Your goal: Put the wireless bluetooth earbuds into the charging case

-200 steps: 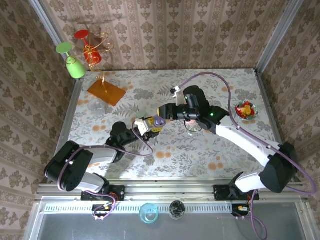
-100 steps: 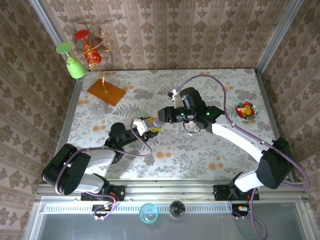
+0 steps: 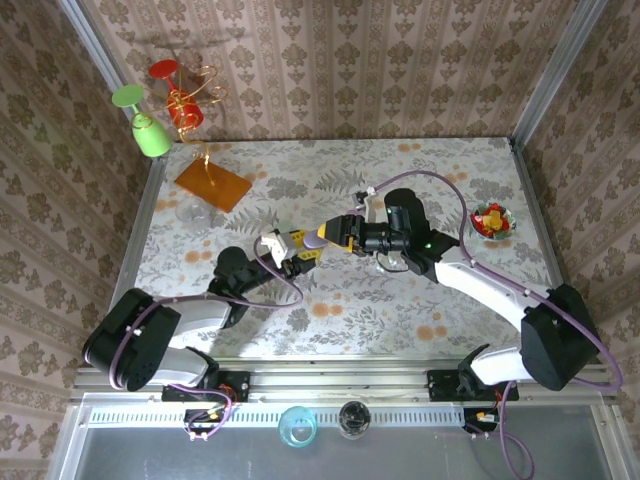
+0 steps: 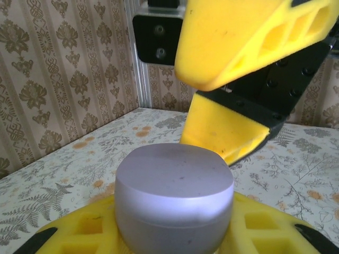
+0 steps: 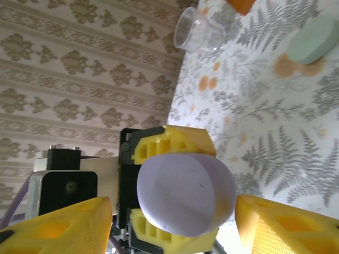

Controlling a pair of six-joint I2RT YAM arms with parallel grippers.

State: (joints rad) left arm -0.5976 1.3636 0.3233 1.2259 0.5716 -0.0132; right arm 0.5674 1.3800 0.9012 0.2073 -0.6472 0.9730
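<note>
Bright overhead light throws soft shadows on the striped floral wallpaper (image 3: 330, 60), a sheen sits on the pale lilac round case (image 4: 175, 196), and the close yellow foam fingers (image 5: 58, 225) blur.

A: How much of the purple case (image 4: 175, 198) did the left wrist camera catch?
B: Lid and upper wall only. The lower edge cut off its base, and most of the left gripper (image 4: 174, 234) too.
A: And the right wrist camera?
B: The right gripper (image 5: 172, 206) had both fingers (image 5: 58, 225) running off the bottom corners. An orange thing (image 5: 241, 4) was clipped at the top.
A: From above?
B: Both grippers largely covered the case; its seam was too small to read.
</note>
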